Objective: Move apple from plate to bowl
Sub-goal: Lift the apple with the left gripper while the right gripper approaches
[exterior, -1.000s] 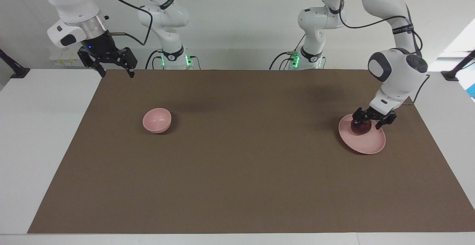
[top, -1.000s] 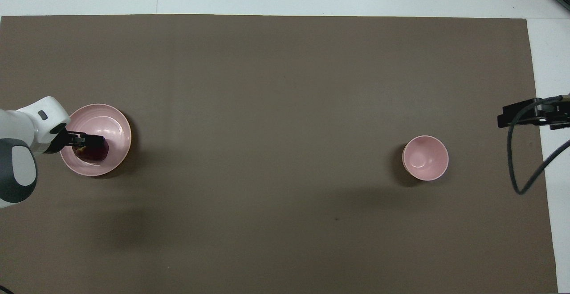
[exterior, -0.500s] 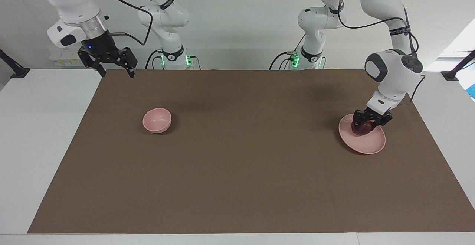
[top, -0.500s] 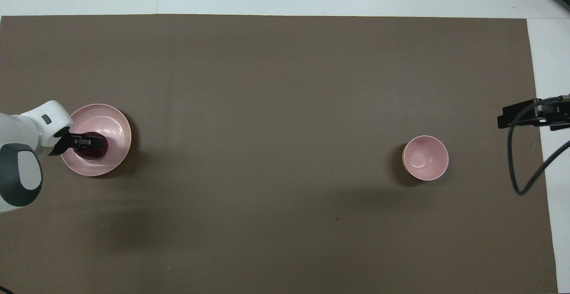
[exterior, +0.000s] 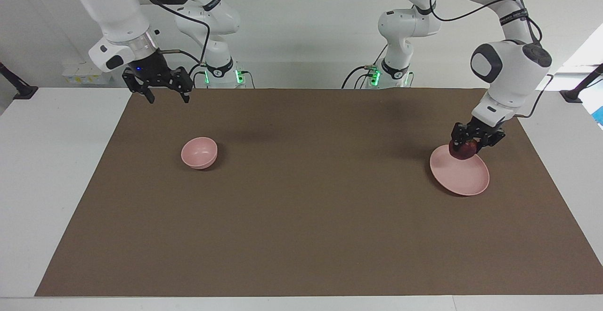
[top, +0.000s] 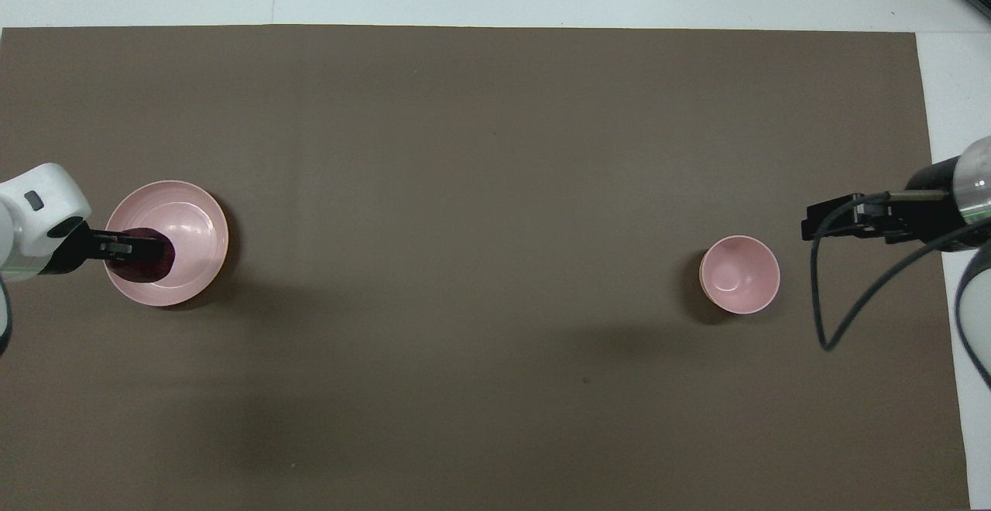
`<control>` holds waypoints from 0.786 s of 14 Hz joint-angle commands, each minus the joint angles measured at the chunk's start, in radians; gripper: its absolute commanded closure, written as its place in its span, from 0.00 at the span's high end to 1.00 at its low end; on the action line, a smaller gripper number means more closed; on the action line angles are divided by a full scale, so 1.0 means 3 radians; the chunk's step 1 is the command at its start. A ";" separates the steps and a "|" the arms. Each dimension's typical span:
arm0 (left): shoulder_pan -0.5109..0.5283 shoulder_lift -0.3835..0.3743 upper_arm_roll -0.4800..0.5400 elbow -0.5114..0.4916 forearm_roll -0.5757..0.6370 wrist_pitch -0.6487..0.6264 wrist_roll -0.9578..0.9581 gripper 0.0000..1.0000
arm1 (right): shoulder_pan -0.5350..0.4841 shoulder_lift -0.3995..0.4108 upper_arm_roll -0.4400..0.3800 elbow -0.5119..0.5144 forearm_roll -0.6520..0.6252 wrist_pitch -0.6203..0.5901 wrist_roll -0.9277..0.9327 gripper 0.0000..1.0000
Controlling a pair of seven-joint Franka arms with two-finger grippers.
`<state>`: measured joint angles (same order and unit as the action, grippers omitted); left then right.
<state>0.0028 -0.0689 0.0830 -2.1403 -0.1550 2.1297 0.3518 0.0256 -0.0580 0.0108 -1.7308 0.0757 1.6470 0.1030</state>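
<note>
My left gripper (exterior: 466, 147) (top: 143, 254) is shut on the dark red apple (exterior: 463, 150) (top: 147, 260) and holds it a little above the pale pink plate (exterior: 464, 176) (top: 190, 217), at the left arm's end of the brown mat. The small deep pink bowl (exterior: 199, 152) (top: 739, 274) stands empty toward the right arm's end. My right gripper (exterior: 164, 93) (top: 821, 224) hangs open in the air over the right arm's end of the mat, holding nothing, some way from the bowl.
A brown mat (exterior: 301, 207) covers most of the white table (exterior: 52, 160). The arms' bases with green lights (exterior: 221, 73) stand at the mat's edge by the robots. A black cable (top: 852, 302) loops down from the right wrist.
My left gripper closed on the apple and lifted it off the plate. My right arm swung inward, toward the bowl, with its gripper still open.
</note>
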 commanded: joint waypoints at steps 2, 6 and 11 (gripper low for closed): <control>-0.0126 -0.0138 -0.0067 0.0206 -0.0637 -0.0477 -0.0114 0.00 | 0.0185 0.0060 0.0010 -0.0244 0.0457 0.0211 0.0657 1.00; -0.0214 -0.0159 -0.0205 0.0190 -0.1526 -0.0518 -0.0365 0.00 | 0.0390 0.0351 0.0010 -0.0244 0.1075 0.0364 0.1373 1.00; -0.0280 -0.0282 -0.0425 0.0078 -0.2483 -0.0569 -0.0446 0.00 | 0.0686 0.0658 0.0010 -0.0239 0.2032 0.0809 0.2416 1.00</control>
<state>-0.0670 -0.1168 -0.0361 -2.0892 -0.8195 1.9662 0.2438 0.2040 0.1171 0.0147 -1.8061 0.5943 1.8438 0.7096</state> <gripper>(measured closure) 0.366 0.000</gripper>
